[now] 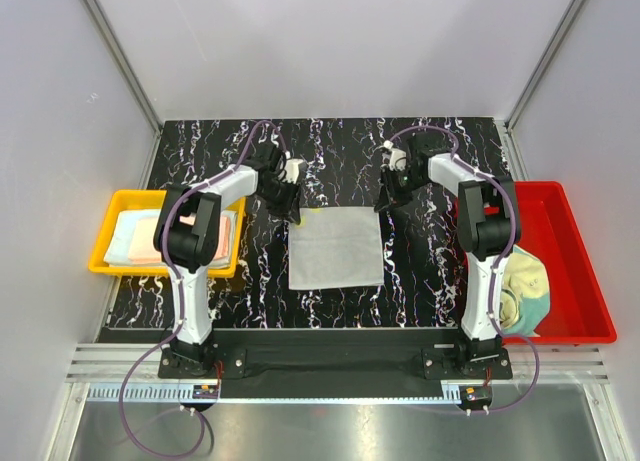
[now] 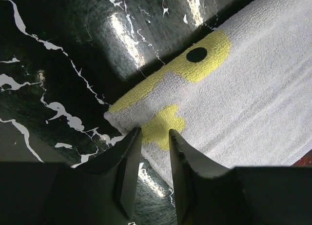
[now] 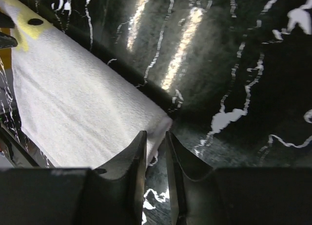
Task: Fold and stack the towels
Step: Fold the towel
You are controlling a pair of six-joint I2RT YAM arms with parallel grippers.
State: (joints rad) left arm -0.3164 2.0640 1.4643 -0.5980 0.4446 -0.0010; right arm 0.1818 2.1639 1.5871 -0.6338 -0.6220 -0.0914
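Red tray (image 1: 570, 333) low on the right first, crumpled towels (image 1: 523, 289) in yellow and green waiting at its near end. Up a touch on the left, the yellow tray (image 1: 130, 269) carries the folded stack (image 1: 135, 236). Centre of the marbled table (image 1: 420, 281) now: the white towel (image 1: 336, 249) lies spread out, close to square, near edge toward the arm bases, far edge running left to right.

That far edge is where the action is. On its left corner sits the left gripper (image 1: 297, 206), on its right corner the right gripper (image 1: 383, 199), 1 arm per corner, neither nearer than the other.

Left wrist view: 2 fingers drawn close, only a slim gap, and the corner with the yellow patch (image 2: 195, 64) runs into it. Right wrist view: same story, plain white corner between narrow jaws. A dark shadow under the far edge suggests it's off the table, but I read both as not yet clamped on the towel.

All the cloth lies toward the bases from both grippers, so the fold looks like a pull straight back, far edge onto near edge, arms level or the hem skews.
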